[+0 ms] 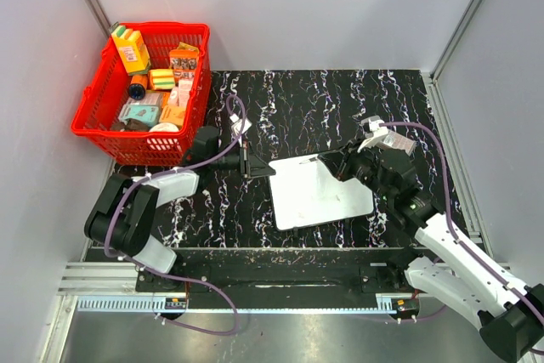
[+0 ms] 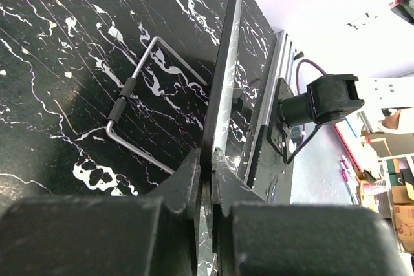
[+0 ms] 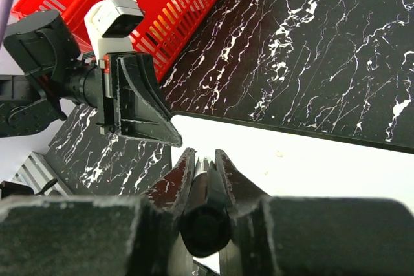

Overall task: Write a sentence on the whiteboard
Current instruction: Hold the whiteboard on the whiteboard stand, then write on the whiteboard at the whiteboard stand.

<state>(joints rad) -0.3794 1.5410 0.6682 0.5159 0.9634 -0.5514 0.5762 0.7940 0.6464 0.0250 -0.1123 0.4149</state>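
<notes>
Whiteboard (image 1: pixel 323 197) lies toward the near edge of the surface (image 1: pixel 340 99), about mid-width, white face up. Left pincer (image 2: pixel 207 159) is closed tight on its left edge, the board showing edge-on between the fingers, and a bent wire bar (image 2: pixel 139 105) with a black sleeve is underneath the board. Right pincer (image 3: pixel 204 158) is clamped on a dark marker (image 3: pixel 206 221), poised over the board's far-left part, close to the left pincer; red basket (image 1: pixel 90 118) of packaged goods sits at the far left corner, well apart from the board.
</notes>
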